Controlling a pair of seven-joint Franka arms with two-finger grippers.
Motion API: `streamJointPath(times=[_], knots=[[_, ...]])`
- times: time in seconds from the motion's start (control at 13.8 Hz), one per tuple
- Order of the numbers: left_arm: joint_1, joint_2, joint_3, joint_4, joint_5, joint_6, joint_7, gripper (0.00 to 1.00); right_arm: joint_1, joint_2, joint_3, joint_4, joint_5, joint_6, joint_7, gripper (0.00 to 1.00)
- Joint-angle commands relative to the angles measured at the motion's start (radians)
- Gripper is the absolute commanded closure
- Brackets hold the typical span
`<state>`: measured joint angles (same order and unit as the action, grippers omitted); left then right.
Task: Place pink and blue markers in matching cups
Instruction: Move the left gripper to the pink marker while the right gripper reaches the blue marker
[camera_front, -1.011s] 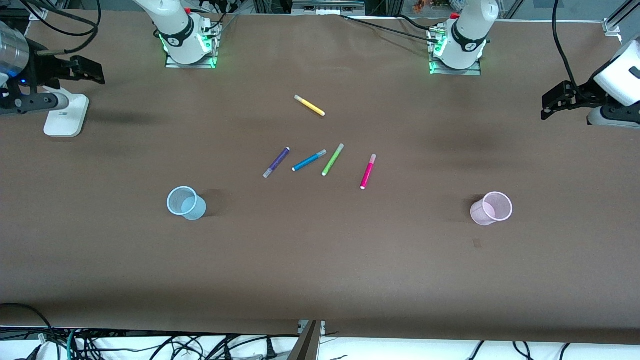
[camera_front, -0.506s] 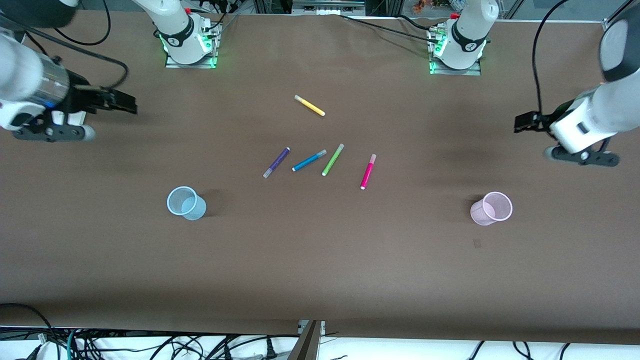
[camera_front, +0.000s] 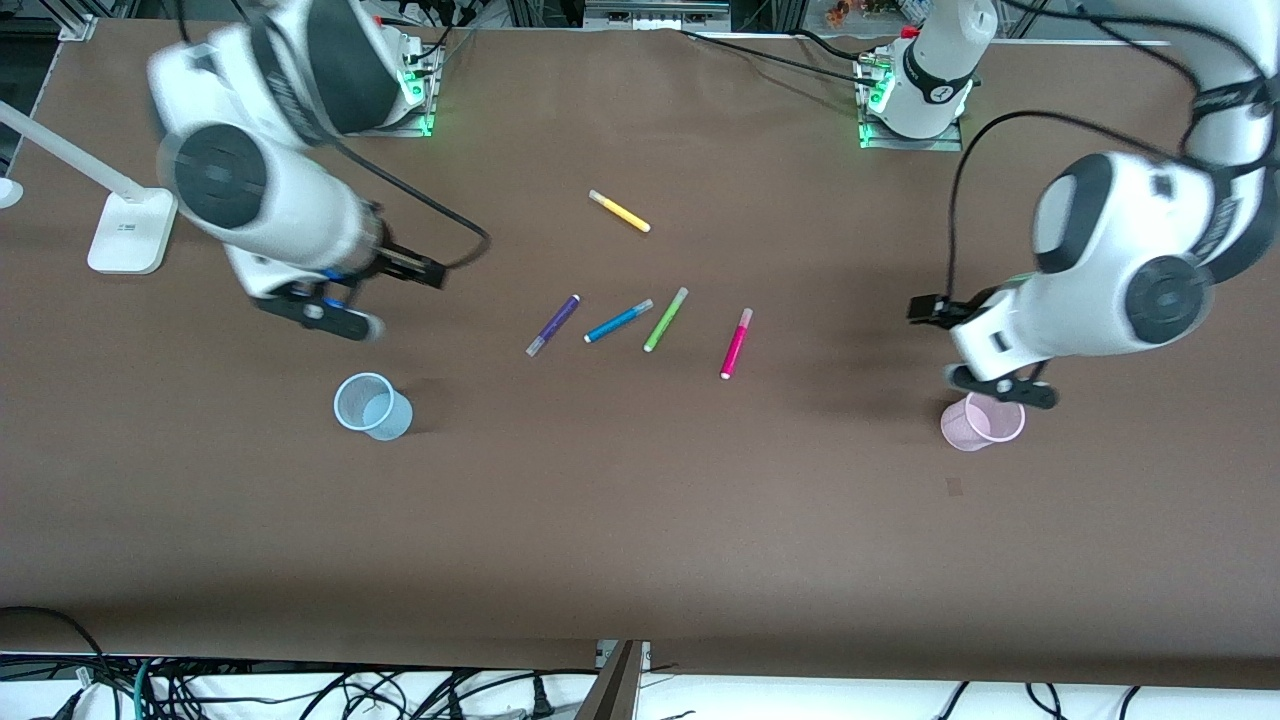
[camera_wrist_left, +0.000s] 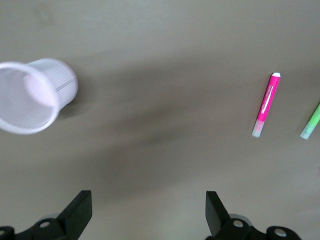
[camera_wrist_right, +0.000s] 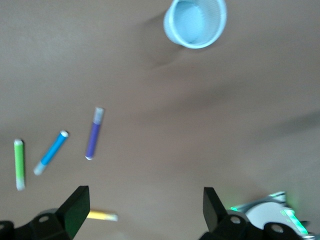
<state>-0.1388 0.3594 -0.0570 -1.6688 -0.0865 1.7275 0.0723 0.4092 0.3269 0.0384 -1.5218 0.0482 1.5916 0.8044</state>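
Note:
The pink marker (camera_front: 736, 343) and the blue marker (camera_front: 618, 321) lie flat in a loose group at the table's middle. The light blue cup (camera_front: 372, 406) stands upright toward the right arm's end, the pale pink cup (camera_front: 983, 418) toward the left arm's end. My left gripper (camera_front: 925, 308) is open and empty, in the air between the pink marker and the pink cup; its wrist view shows that cup (camera_wrist_left: 35, 95) and the pink marker (camera_wrist_left: 266, 104). My right gripper (camera_front: 425, 272) is open and empty, over the table beside the blue cup; its wrist view shows that cup (camera_wrist_right: 195, 22) and the blue marker (camera_wrist_right: 51, 152).
A dark purple marker (camera_front: 553, 325) and a lime green marker (camera_front: 666, 319) lie on either side of the blue one. A yellow marker (camera_front: 619, 211) lies farther from the front camera. A white lamp base (camera_front: 130, 230) stands at the right arm's end.
Both arms have swung in from the table's ends toward the markers. The left gripper now hangs by the pink cup, the right by the blue cup. Markers and cups have not moved.

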Motion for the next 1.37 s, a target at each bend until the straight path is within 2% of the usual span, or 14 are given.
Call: streamJointPath(times=[0.0,0.29,0.51,0.72,0.94,1.3], knots=[[-0.057,0.053,0.008,0.006,-0.010,0.058,-0.008,0.00,0.060,0.084,-0.008,0.005,0.018,0.102,0.142,0.00],[-0.129,0.062,0.008,-0.129,-0.010,0.245,-0.014,0.00,0.163,0.208,-0.008,0.006,0.048,0.273,0.344,0.00],[-0.263,0.104,0.009,-0.156,0.011,0.332,-0.178,0.00,0.226,0.289,-0.008,0.008,0.048,0.391,0.479,0.01],[-0.311,0.108,0.009,-0.267,0.077,0.533,-0.197,0.00,0.255,0.348,-0.008,0.011,0.051,0.491,0.605,0.01],[-0.346,0.116,0.008,-0.322,0.077,0.633,-0.197,0.00,0.264,0.374,-0.008,0.011,0.048,0.519,0.639,0.01],[-0.389,0.115,0.005,-0.374,0.077,0.710,-0.197,0.00,0.264,0.376,-0.008,0.011,0.050,0.518,0.639,0.01]])
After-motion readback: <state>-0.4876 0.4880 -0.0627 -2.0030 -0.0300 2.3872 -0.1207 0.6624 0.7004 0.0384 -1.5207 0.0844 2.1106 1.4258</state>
